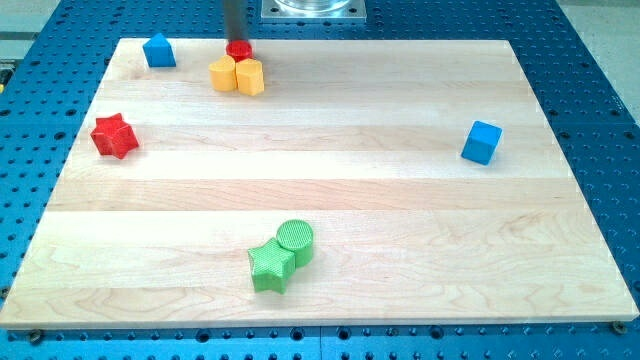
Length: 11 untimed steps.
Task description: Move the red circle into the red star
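operator: status of rod and targets?

manual: you see the dark rod's tip (236,40) at the view's top, touching the small red circle block (239,49). no fingers exist on this rod; nothing is held. the red circle touches the yellow block (237,75) below it. the red star block (114,135) lies well apart, at the wooden board's (400,210) left.

operator: other blocks?

manual: blue ones (159,51) (482,142); green star (271,267) touching green cylinder (295,241).

red circle (239,49): small thick red cylinder, lying at the tabletop's far edge, about 11 o'clock from centre
red star (114,135): chunky red star, lying flat near the left edge, about 9 o'clock, well apart from the red circle
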Tool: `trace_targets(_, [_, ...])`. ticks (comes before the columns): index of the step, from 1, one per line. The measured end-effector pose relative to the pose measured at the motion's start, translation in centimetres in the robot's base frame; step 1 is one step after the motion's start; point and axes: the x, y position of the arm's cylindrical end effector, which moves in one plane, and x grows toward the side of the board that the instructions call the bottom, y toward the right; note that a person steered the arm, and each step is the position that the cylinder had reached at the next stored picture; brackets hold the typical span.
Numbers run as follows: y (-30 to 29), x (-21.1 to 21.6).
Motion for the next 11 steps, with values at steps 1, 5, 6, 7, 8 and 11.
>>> trace_targets(1, [3.5, -1.5])
trace_targets(5, [-4.1, 4.8])
trace_targets(6, [-3.2, 4.3])
trace_targets(7, [-6.2, 1.9])
trace_targets(8, [-8.2, 6.6])
trace_targets(11, [-4.5, 9.3])
